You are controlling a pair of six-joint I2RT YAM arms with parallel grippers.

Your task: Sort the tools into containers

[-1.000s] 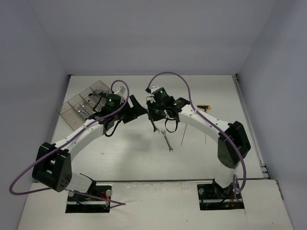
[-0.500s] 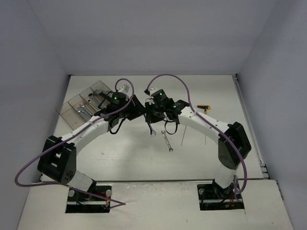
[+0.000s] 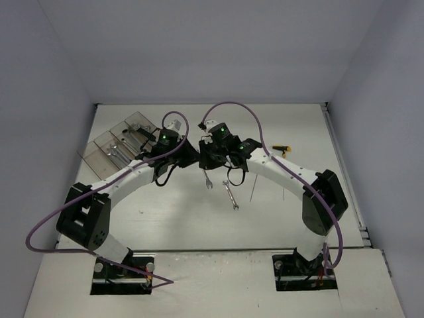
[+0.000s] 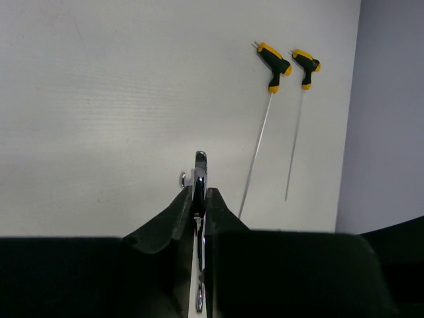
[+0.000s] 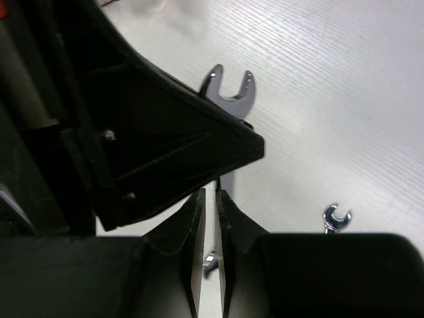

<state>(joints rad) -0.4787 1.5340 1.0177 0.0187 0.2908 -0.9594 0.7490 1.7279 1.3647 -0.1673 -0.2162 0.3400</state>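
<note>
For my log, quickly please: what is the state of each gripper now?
The left gripper is closed on the wrench.
The right gripper is closed on the same wrench.

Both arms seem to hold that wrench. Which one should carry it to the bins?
Left. Its end effector grips the wrench, and the bins sit on its side.

Containers (image 3: 112, 149) sit far left on the table (image 3: 165, 225), a wrench (image 3: 230, 194) mid-table, a hex key (image 3: 283, 148) right.
</note>
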